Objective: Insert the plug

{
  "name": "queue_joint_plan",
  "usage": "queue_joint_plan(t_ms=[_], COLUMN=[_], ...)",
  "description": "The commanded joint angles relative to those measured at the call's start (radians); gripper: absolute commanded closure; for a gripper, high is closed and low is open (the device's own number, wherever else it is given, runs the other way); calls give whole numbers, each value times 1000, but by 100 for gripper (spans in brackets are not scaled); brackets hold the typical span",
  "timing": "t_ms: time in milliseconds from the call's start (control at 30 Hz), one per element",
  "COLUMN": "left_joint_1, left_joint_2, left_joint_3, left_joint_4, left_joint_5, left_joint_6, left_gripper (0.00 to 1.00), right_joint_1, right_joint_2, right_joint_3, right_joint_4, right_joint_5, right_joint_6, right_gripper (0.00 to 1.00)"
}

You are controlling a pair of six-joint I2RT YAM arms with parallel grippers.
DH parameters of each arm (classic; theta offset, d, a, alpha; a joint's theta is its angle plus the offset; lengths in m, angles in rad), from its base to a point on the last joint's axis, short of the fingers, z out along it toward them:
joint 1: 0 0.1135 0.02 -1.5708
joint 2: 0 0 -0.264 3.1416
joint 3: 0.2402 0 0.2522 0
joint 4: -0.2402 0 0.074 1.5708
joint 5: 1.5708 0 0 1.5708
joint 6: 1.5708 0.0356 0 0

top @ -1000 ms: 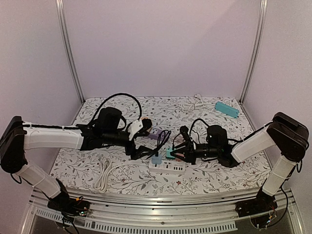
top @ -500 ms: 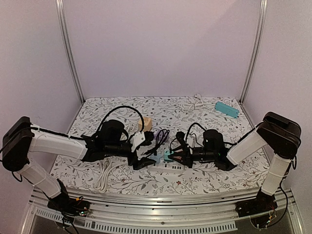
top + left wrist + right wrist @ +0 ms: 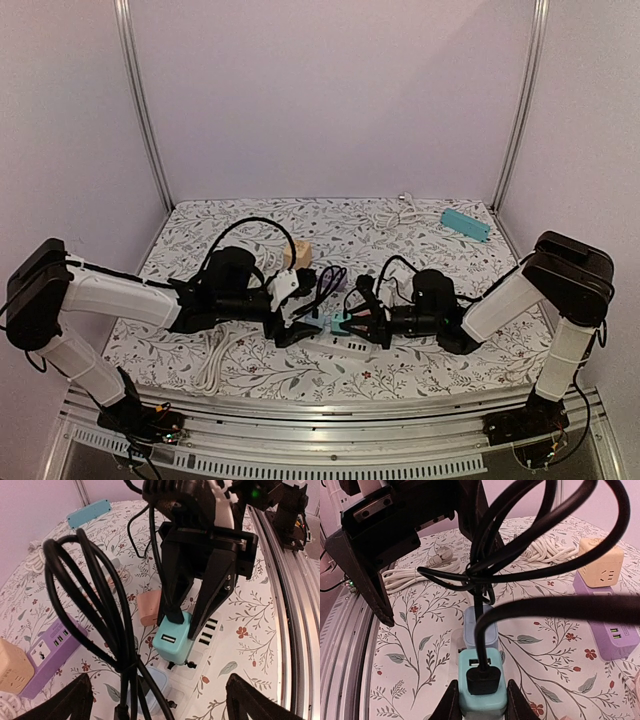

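Near the table's [image 3: 440, 372] front edge, the plug [image 3: 172, 641] is clenched upright by the right jaws just over the strip [image 3: 207, 636]; left jaws are spread.

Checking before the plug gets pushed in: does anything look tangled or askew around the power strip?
Yes. The black cable bunches into upright loops right over the white power strip, crowding the work area. The teal adapter, pinched in the right gripper, looks tilted on the strip rather than seated flat.
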Motion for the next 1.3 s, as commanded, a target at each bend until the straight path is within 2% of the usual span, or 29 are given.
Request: queue_joint_plan(t_ms=[0,267,600,1033,1167,1267], left_joint_1=[-14,-15,-14,-15,-15,-15], left_joint_2=[10,5,2,7,8,20], left_joint_3=[-20,-31,-39,-31,-11,-7], left_joint_4=[20,26,32,40,11,15], left_joint_5=[-1,-4,-7,-8,-14,-9], left_joint_6=[-4,0,5,47,51,49], left_gripper=[8,7,7,7,7,7], right_joint_1=[7,17,28,34,37,50], right_joint_2=[-3,-36,91,72,60,67], right_joint_3=[22,41,39,14,-16,-26], right_joint_4=[16,22,16,-210,-259,-274], right_joint_5=[21,43,58,109,192,197], right_joint_6=[-15,-14,-36,-198,-188,-183], right_gripper=[100,100,100,100,100,100])
